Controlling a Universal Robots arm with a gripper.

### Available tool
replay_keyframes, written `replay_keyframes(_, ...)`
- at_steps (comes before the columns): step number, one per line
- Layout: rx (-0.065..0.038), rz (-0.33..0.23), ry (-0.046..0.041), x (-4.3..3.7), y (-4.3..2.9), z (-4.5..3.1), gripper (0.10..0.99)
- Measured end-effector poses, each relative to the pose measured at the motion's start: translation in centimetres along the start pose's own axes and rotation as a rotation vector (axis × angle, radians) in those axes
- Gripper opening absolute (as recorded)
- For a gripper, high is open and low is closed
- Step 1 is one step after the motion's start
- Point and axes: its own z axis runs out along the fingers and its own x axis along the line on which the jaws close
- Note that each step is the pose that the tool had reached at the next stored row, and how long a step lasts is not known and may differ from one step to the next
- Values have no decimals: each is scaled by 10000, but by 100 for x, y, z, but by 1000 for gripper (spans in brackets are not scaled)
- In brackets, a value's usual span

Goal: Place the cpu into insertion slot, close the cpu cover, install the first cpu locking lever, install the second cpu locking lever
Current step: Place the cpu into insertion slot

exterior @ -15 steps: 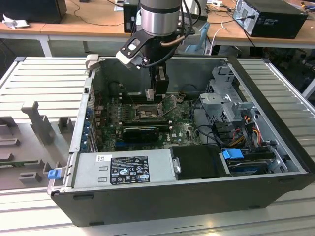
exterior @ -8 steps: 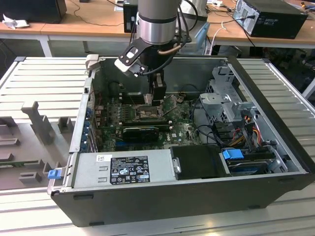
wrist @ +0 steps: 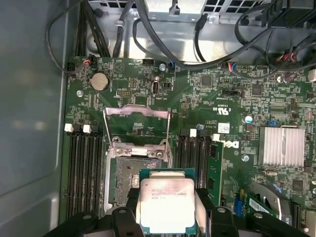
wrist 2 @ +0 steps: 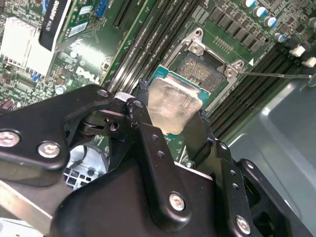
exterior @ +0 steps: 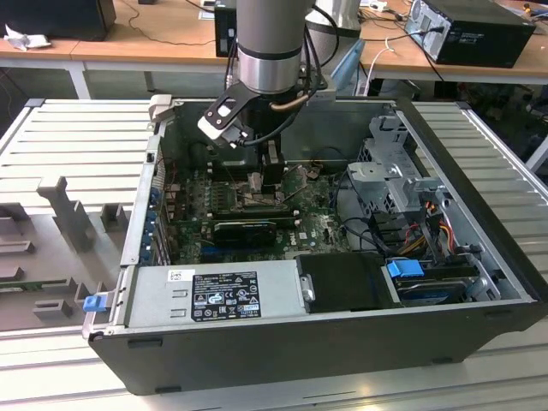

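My gripper (wrist: 166, 210) is shut on the cpu (wrist: 165, 205), a flat square chip with a silver-grey face, its black fingers (wrist: 204, 210) pressing on two opposite edges. In the second wrist view the cpu (wrist 2: 173, 106) hangs tilted above the green board, partly over one edge of the insertion slot (wrist 2: 203, 74). The insertion slot (wrist: 124, 180) lies bare, a square socket with a metal rim. Beyond it the cpu cover (wrist: 137, 112) stands swung up on its hinge. A thin locking lever (wrist 2: 276, 75) juts out beside the socket. In the exterior view my gripper (exterior: 259, 178) reaches down into the computer case (exterior: 282, 342).
Long black memory slots (wrist: 85, 173) flank the socket on both sides. A finned silver heatsink (wrist: 282, 146) sits on the board, and black cables (wrist: 148, 44) loop past the case wall. The power supply (exterior: 218, 295) and drive cage (exterior: 398, 184) crowd the case.
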Motion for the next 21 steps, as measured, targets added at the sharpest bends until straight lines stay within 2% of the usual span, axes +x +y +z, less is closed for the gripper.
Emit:
replay_keyframes(3,0,0,-1,28,-2,74,525)
replay_keyframes(7,-2,3,2,84,-7,143,525)
replay_keyframes(13,-8,266,-11,120,-27,232,525)
replay_keyframes(19,-8,274,-9,185,-48,355,525)
replay_keyframes(21,-13,482,-17,190,-50,397,525)
